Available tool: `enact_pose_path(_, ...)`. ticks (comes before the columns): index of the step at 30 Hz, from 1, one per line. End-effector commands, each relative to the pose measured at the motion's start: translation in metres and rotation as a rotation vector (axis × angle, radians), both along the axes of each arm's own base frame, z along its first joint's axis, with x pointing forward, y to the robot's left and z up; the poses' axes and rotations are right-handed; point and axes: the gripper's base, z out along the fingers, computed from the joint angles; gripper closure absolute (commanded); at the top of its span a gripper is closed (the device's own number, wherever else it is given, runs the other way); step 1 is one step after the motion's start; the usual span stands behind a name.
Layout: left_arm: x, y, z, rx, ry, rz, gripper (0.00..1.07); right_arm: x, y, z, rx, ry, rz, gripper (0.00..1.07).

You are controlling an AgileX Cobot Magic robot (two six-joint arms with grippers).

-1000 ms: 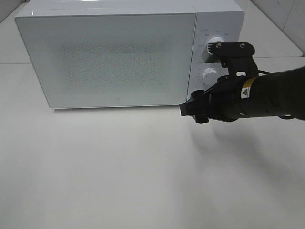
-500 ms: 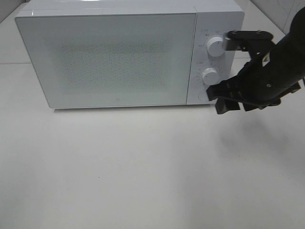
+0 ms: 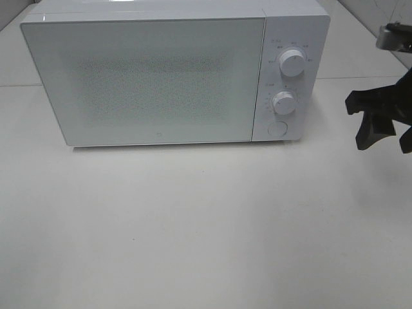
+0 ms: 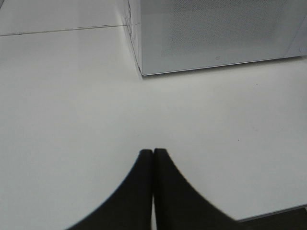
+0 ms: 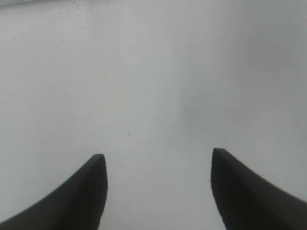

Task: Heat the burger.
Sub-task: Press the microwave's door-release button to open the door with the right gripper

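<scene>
The burger is out of view. A white microwave (image 3: pixel 174 71) stands at the back of the table with its door shut; its two knobs (image 3: pixel 292 63) and a round button sit on the right panel. My right gripper (image 3: pixel 385 135) hangs open at the far right edge, away from the microwave, with nothing between its fingers (image 5: pixel 81 191). The left gripper (image 4: pixel 153 155) is shut and empty, high over the table in front of the microwave's corner (image 4: pixel 140 72).
The white tabletop (image 3: pixel 193 225) stretches in front of the microwave. A seam line runs across the table behind it (image 4: pixel 62 29).
My right arm has swung from in front of the microwave's control panel out to the right edge of the view. The gripper stayed open. The microwave has not moved.
</scene>
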Motion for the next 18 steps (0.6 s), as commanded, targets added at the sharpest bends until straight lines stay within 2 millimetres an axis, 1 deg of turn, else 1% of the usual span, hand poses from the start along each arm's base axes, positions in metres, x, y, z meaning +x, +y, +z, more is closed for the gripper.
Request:
enact_pose_path(1,-0.002,0.0,0.0,-0.008,-0.029,0.002,1.06,-0.018,-0.005,0.022,-0.003,-0.029,-0.009,0.48)
enact_pose_path(2,-0.002,0.0,0.0,-0.008,-0.029,0.002,1.06,-0.032,-0.007,0.034,-0.009,-0.065,-0.006,0.48)
enact_pose_path(3,-0.002,0.0,0.0,-0.008,-0.029,0.002,1.06,-0.032,-0.007,0.034,-0.009,-0.065,-0.006,0.48)
enact_pose_path(4,-0.002,0.0,0.0,-0.008,-0.029,0.002,1.06,-0.039,-0.009,0.039,-0.013,-0.076,-0.005,0.48)
enact_pose_path(5,-0.002,0.0,0.0,-0.008,-0.029,0.002,1.06,-0.053,-0.011,0.047,-0.014,-0.1,-0.005,0.48)
enact_pose_path(6,-0.002,0.0,0.0,-0.008,-0.029,0.002,1.06,-0.053,-0.011,0.047,-0.014,-0.1,-0.005,0.48)
enact_pose_path(7,-0.002,0.0,0.0,-0.008,-0.029,0.002,1.06,-0.061,-0.012,0.05,-0.012,-0.114,-0.005,0.48)
enact_pose_path(8,-0.002,0.0,0.0,-0.008,-0.029,0.002,1.06,-0.077,-0.015,0.053,-0.015,-0.129,-0.005,0.48)
enact_pose_path(9,-0.002,0.0,0.0,-0.008,-0.029,0.002,1.06,-0.077,-0.015,0.053,-0.015,-0.129,-0.005,0.48)
enact_pose_path(10,-0.002,0.0,0.0,-0.008,-0.029,0.002,1.06,-0.085,-0.016,0.056,-0.013,-0.142,-0.005,0.48)
enact_pose_path(11,-0.002,0.0,0.0,-0.008,-0.029,0.002,1.06,-0.1,-0.018,0.057,-0.014,-0.153,-0.006,0.48)
enact_pose_path(12,-0.002,0.0,0.0,-0.008,-0.029,0.002,1.06,-0.1,-0.018,0.057,-0.014,-0.153,-0.006,0.48)
enact_pose_path(13,-0.002,0.0,0.0,-0.008,-0.029,0.002,1.06,-0.118,-0.02,0.056,-0.014,-0.155,-0.005,0.48)
enact_pose_path(14,-0.002,0.0,0.0,-0.008,-0.029,0.002,1.06,-0.125,-0.021,0.054,-0.015,-0.152,-0.006,0.48)
enact_pose_path(15,-0.002,0.0,0.0,-0.008,-0.029,0.002,1.06,-0.125,-0.021,0.054,-0.015,-0.152,-0.006,0.48)
enact_pose_path(16,-0.002,0.0,0.0,-0.008,-0.029,0.002,1.06,-0.142,-0.024,0.053,-0.016,-0.167,-0.005,0.48)
enact_pose_path(17,-0.002,0.0,0.0,-0.008,-0.029,0.002,1.06,-0.151,-0.025,0.052,-0.017,-0.173,-0.005,0.48)
enact_pose_path(18,-0.002,0.0,0.0,-0.008,-0.029,0.002,1.06,-0.151,-0.025,0.052,-0.017,-0.173,-0.005,0.48)
